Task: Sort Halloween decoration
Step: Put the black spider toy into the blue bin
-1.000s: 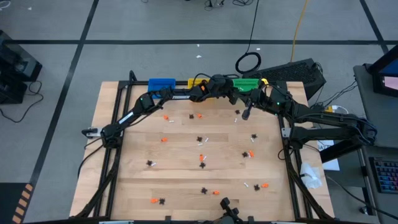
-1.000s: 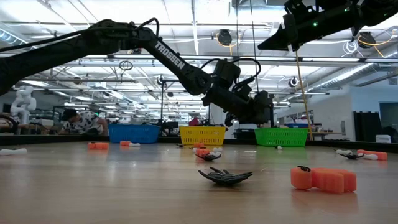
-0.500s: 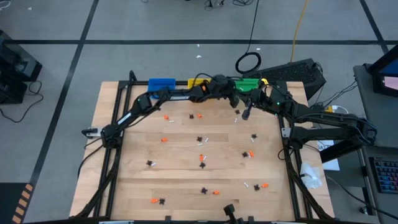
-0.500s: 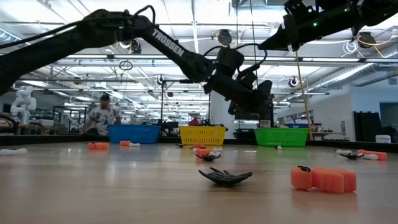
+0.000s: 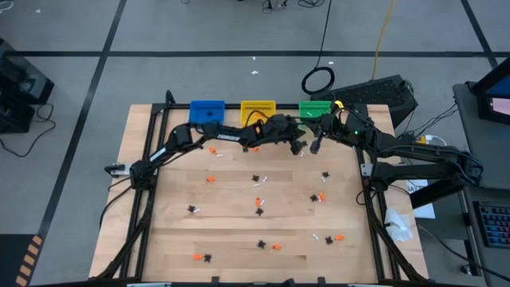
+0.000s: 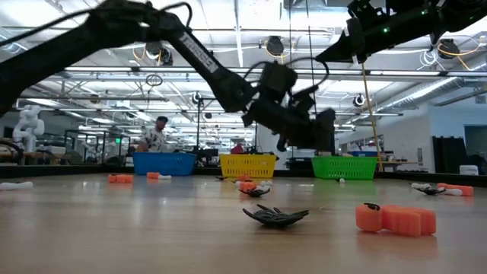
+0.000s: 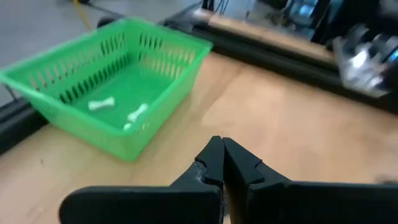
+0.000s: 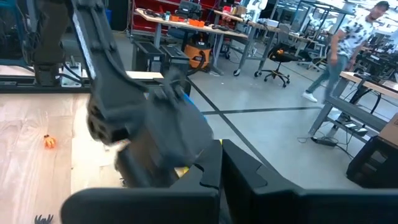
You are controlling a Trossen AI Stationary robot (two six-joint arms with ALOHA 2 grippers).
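Most of the sorting is, by our reckoning, still ahead: in the high view the Halloween decoration [image 5: 256,179] lies strewn over the table [image 5: 159,239], black spidery bits, orange ones and a few white ones, nearly all of it nearer the front edge than either pincer. Going left to right along the far edge, we see the blue bin [image 5: 207,109], the yellow bin [image 5: 257,108] and the green bin [image 5: 315,108]; only the green one shows anything inside, two small white bone-shaped pieces [image 7: 113,109] in the left wrist view (the contents of the other two we cannot make out). The left gripper [image 7: 219,163] hangs above the wood just beside the green bin, its fingers pressed together with nothing visible between them. The right gripper [image 8: 214,163] sits raised close by, on the far side of the left one from the blue bin, fingers likewise together and empty as far as we can tell. From above, the two crossing arms cover the tabletop beneath them, so any trinkets there are hidden. At table height, a black spider [image 6: 275,216] and an orange piece [image 6: 396,219] are plain; farther items blur into specks.
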